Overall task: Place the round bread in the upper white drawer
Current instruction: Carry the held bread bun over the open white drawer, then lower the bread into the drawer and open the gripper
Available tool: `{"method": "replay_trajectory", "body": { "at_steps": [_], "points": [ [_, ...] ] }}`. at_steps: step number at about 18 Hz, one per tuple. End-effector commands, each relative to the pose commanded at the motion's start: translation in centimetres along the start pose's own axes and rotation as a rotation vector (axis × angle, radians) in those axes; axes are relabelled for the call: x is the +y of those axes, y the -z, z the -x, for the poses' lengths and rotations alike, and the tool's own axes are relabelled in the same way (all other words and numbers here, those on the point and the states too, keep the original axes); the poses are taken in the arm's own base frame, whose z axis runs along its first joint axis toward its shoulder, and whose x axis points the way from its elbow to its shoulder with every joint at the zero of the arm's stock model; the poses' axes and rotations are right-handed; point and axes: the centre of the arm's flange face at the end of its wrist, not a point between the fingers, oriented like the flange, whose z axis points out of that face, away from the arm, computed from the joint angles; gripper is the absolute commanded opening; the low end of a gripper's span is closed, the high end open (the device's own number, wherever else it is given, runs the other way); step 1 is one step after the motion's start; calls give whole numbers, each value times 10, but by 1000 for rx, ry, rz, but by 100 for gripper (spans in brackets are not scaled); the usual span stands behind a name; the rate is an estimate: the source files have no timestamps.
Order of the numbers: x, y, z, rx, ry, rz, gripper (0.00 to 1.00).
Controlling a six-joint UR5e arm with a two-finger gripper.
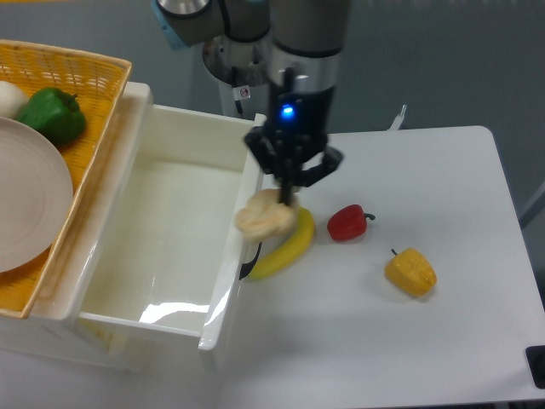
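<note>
The round bread [265, 216], a pale lumpy bun, hangs in the air over the front wall of the upper white drawer [170, 247], just above its black handle [252, 256]. My gripper [288, 198] is shut on the bread from above, fingers pointing down. The drawer is pulled out and its inside looks bare and glossy.
A yellow banana [285, 247] lies on the table right under the bread. A red pepper [347, 222] and a yellow pepper [410, 272] sit to the right. A wicker basket [81, 102] with a green pepper [53, 115] and a white plate [25, 196] stands left of the drawer.
</note>
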Motion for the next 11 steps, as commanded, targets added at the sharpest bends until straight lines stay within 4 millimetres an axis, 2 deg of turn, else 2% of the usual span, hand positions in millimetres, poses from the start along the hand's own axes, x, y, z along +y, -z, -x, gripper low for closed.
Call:
{"method": "replay_trajectory", "body": {
  "at_steps": [2, 4, 5, 7, 9, 11],
  "points": [
    [-6, -4, -21, 17, -29, 6, 6],
    [-4, -8, -29, 28, -36, 11, 13],
    [-5, -12, -34, 35, -43, 15, 20],
    [-10, -16, -47, 50, -64, 17, 42],
    [-9, -19, -49, 53, -63, 21, 48],
    [-9, -21, -50, 59, -62, 20, 64]
  ]
}}
